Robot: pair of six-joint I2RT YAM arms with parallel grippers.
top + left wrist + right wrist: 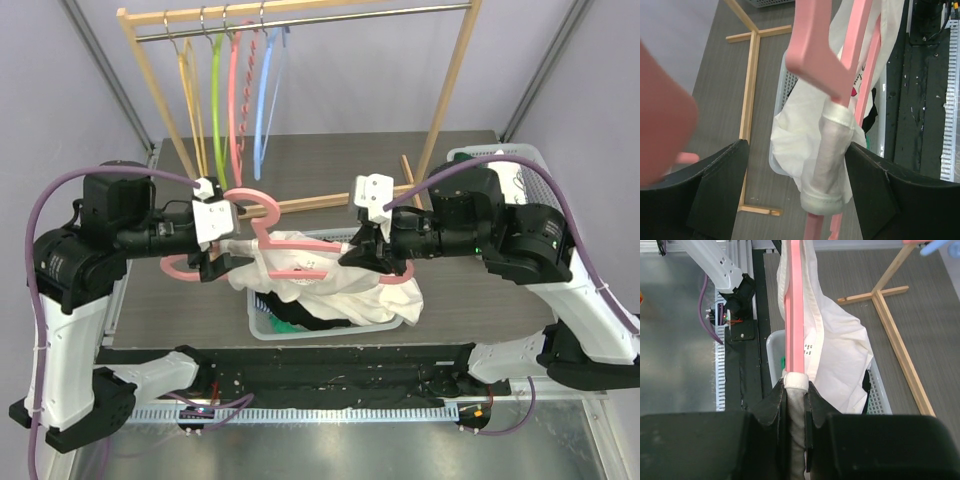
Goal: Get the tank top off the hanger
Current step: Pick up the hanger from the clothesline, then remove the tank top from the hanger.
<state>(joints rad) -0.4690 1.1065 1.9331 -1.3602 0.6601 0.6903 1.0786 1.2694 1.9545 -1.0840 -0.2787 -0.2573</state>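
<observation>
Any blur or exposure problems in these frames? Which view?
Left wrist: pink blob at left edge heavily defocused, too near the lens; tank top strap sharp. Right wrist: hanger crisp, own jaws almost black, no detail. Top external: even light, sharp throughout.

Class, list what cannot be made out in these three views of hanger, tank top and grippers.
- Top view: the basket contents, mostly covered by the tank top.
- Left wrist view: the pink blur at the left edge, too close to focus.
- Right wrist view: whether the right gripper pinches the hanger or only fabric; its fingers hide that.
- Left wrist view: the tank top's print, cut off by the hanger.
</observation>
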